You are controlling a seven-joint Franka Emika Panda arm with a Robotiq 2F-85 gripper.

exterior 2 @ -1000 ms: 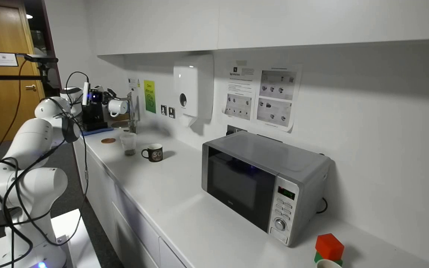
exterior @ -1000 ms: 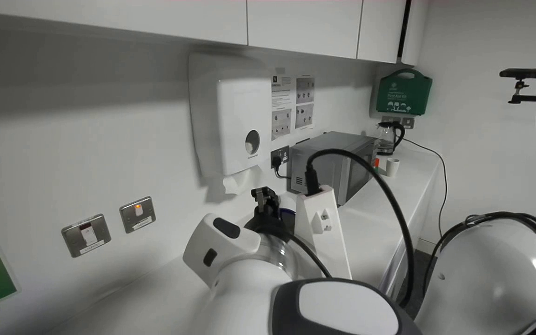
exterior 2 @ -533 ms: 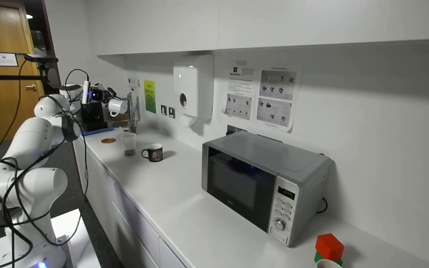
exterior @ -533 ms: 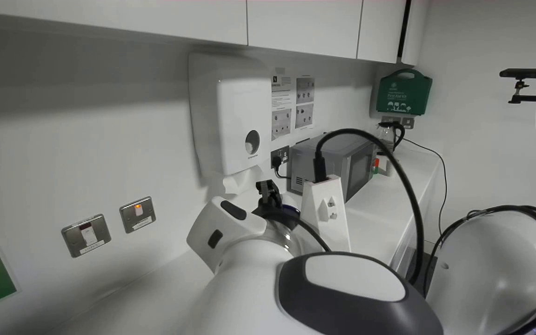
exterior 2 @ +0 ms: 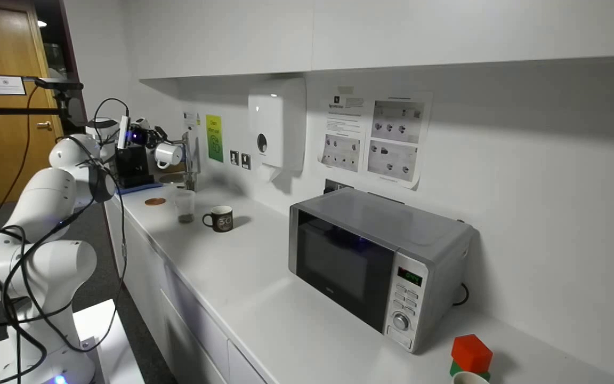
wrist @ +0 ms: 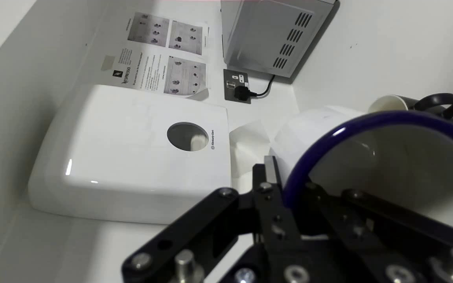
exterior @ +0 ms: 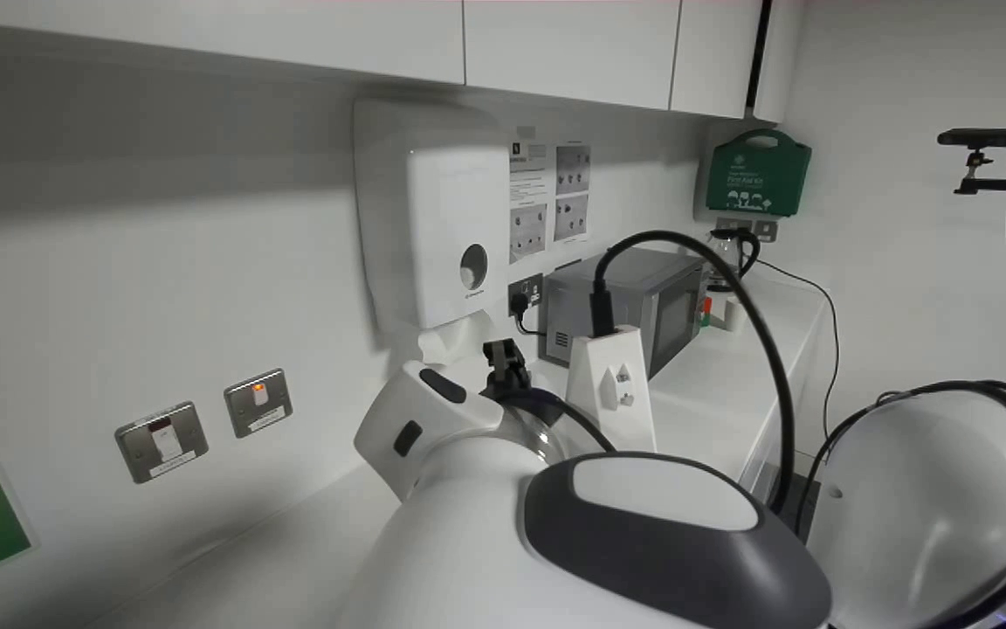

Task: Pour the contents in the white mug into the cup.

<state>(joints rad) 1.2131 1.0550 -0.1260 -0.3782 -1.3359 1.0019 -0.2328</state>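
Observation:
The white mug (exterior 2: 169, 154) is held in the air above the far end of the counter, beyond the cup. In the wrist view its dark-blue rim (wrist: 330, 135) and inner wall face the camera; I cannot make out any contents. My gripper (exterior 2: 159, 136) is shut on the mug's wall at the rim; in the wrist view the gripper (wrist: 291, 179) has one finger outside and one inside. The translucent cup (exterior 2: 184, 204) stands upright on the counter with something dark at its bottom. In the wrist view I cannot make out the cup.
A dark handled mug (exterior 2: 220, 219) stands beside the cup, also in the wrist view (wrist: 427, 105). A brown disc (exterior 2: 155, 201) lies on the counter (exterior 2: 253, 277). A towel dispenser (exterior 2: 277, 125), microwave (exterior 2: 355, 256) and tap (exterior 2: 190, 165) line the wall; cabinets (exterior 2: 419, 32) hang above.
In an exterior view the arm and wrist have shifted up and right, most of it in the first half second. The mug stays in the gripper nearly in place. The cup has not moved.

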